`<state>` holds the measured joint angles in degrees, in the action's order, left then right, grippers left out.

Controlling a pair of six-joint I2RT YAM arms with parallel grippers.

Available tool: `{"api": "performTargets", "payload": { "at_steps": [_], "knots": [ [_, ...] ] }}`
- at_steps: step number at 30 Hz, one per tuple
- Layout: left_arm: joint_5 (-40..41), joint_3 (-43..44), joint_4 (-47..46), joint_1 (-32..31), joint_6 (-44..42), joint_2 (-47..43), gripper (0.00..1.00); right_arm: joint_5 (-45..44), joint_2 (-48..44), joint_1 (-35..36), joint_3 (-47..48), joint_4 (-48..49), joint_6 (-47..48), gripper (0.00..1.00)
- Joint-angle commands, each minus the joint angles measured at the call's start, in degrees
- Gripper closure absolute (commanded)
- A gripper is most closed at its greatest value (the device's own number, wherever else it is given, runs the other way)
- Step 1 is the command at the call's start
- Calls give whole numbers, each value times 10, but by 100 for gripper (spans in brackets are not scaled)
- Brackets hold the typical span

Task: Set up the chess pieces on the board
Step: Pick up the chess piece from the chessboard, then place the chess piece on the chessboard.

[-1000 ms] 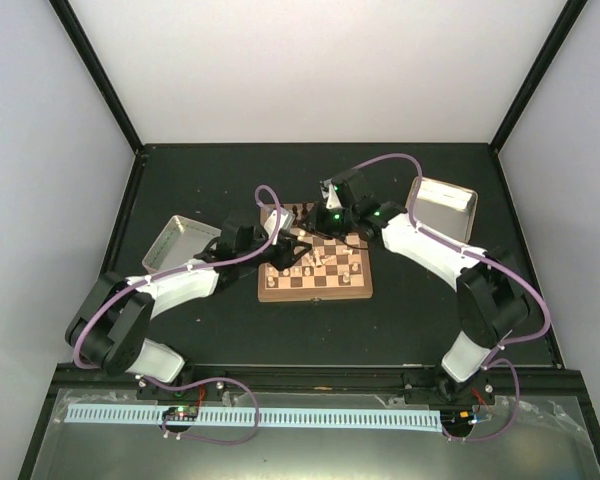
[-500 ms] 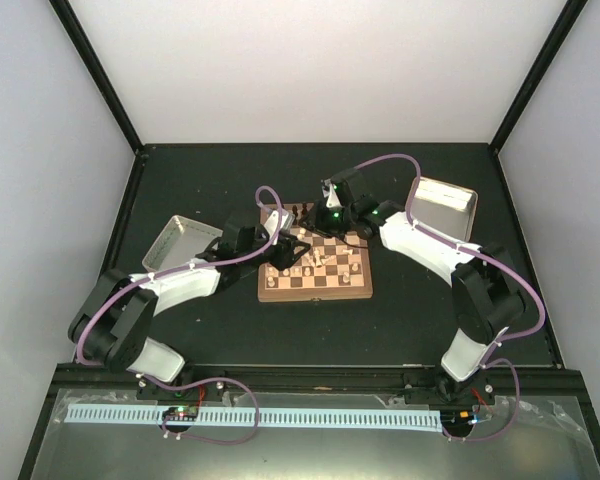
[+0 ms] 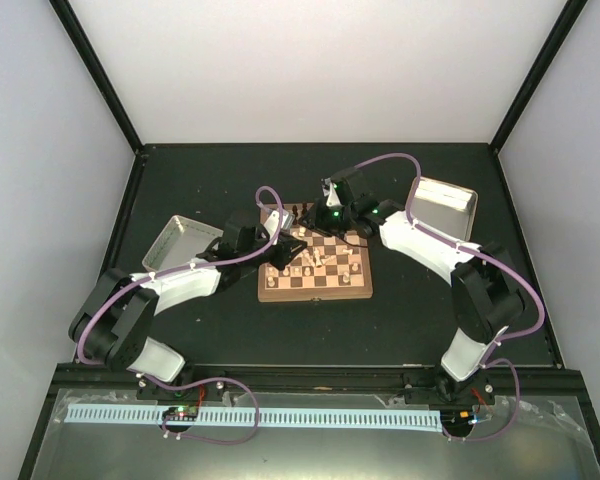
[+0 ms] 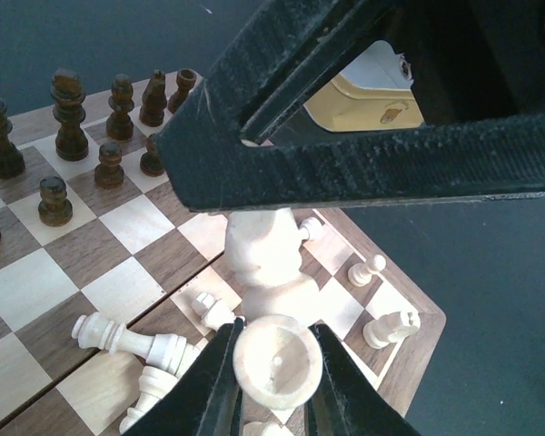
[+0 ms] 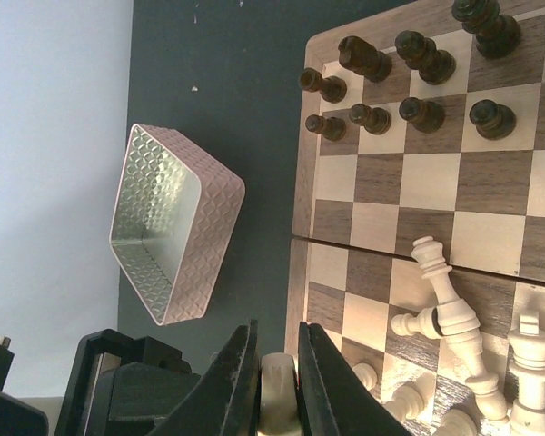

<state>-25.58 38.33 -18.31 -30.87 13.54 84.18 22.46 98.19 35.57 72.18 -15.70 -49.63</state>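
Cream pieces (image 4: 263, 259) in left pincer (image 4: 274, 350) and right pincer (image 5: 277, 354) show wrist-side only.

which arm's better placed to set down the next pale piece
Probably right: the right gripper grips a pale piece at the board's edge beside free squares, while the left gripper holds another pale piece amid toppled pieces.

Board (image 5: 381, 177) brown-tan checked; cream pieces (image 5: 440, 283); diamond-embossed tray (image 5: 209, 245).
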Motion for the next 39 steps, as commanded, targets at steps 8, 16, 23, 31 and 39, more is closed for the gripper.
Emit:
{"api": "performTargets", "payload": {
  "at_steps": [8, 16, 23, 31, 39],
  "knots": [
    [19, 6, 12, -4, -5, -17, 96, -88, -17, -4, 6, 16, 36, 86],
    [48, 2, 63, -4, 25, -57, 96, -314, -70, -4, -94, 86, 170, 86],
    [69, 15, 136, -3, 54, -104, 96, -372, -60, -4, -176, 232, 266, 84],
    [60, 26, 193, -2, 64, -161, 96, -352, -7, -4, -221, 361, 293, 82],
    [54, 28, 218, -2, 63, -189, 95, -340, 19, -4, -238, 394, 284, 81]
  ]
}}
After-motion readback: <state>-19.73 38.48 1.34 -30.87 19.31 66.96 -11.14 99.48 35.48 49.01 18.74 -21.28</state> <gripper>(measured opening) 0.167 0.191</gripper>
